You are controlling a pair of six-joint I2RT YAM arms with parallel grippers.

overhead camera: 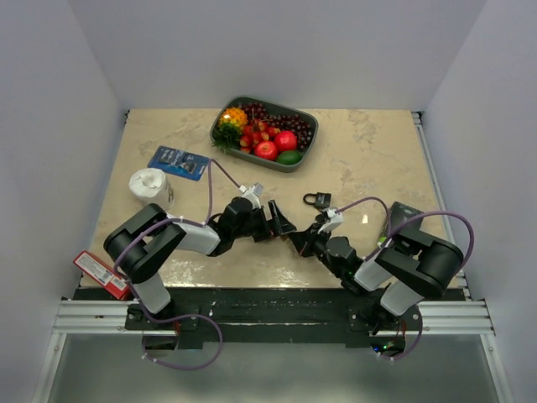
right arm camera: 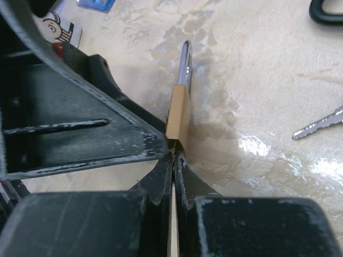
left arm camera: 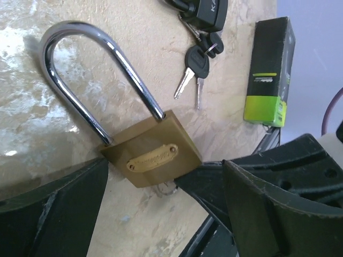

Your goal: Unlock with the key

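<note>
– White walls [overhead camera: 252, 50] close in the beige desk [overhead camera: 369, 151] on three sides. The near edge ends at a metal rail [overhead camera: 252, 315], where both arms are bolted.

– Where is there open room?

– Bare desk runs along the right side and behind the middle. The two arms meet near the front centre, so that patch is crowded.

– And the lock?

– The brass padlock [left arm camera: 153, 155] is up on edge at that meeting point. Both legs of its long shackle run into the body. The body sits between the left fingers [left arm camera: 59, 209], which stand wide apart. One is at a corner of the body and the other is clear of it.

– The other arm?

– The right fingers [right arm camera: 155, 179] are pressed together, their tips at the base of the brass body, reaching in between the left ones. I cannot tell whether a key is pinched there. A bit of metal ring shows just under the body.

– What stands nearby?

– A black padlock [overhead camera: 317, 200] with a bunch of keys [left arm camera: 192, 67] lies just beyond the brass one. A green-and-black box [left arm camera: 268, 69] is farther right, near the desk's edge. The fruit tray [overhead camera: 314, 134] sits at the back, well apart. A blue packet [overhead camera: 178, 162] and a white roll [overhead camera: 149, 185] are on the left, and a red box [overhead camera: 101, 273] is at the near left corner.
</note>
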